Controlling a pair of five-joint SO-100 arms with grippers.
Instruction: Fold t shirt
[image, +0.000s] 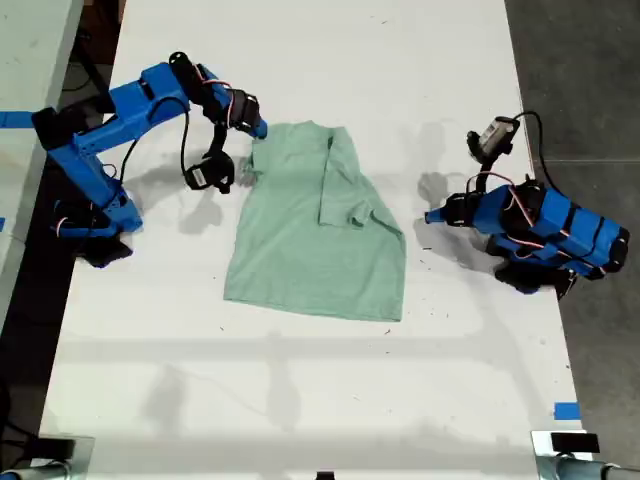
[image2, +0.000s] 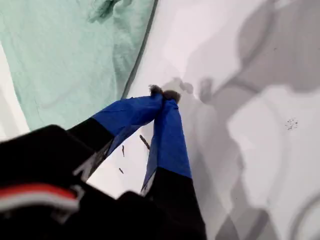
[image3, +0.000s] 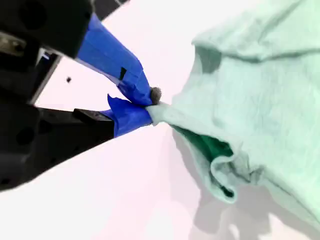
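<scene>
Near edge of table: the table (image: 300, 400) lay bare along the exterior view's lower part.
T shirt: the t shirt (image: 300, 250) lay near the table's middle, hem toward the exterior view's bottom, collar toward its top, long axis running top to bottom in that view. One sleeve was already folded in on the exterior view's right half.
My first gripper (image2: 162, 97): it was on the exterior view's right, its blue fingers (image2: 170, 140) pressed together on nothing, tips just beside the shirt's edge but apart from it.
My second gripper (image3: 145, 105): it was at the exterior view's upper left, fingertips (image3: 132, 82) pinching a bit of cloth at the shirt's sleeve or shoulder edge; the cloth there was lifted and bunched.
Step in hand: by my judgement, folding this second side inward.
Next move calls for: probably carrying the pinched edge across toward the shirt's middle, low and steady, then letting go.
</scene>
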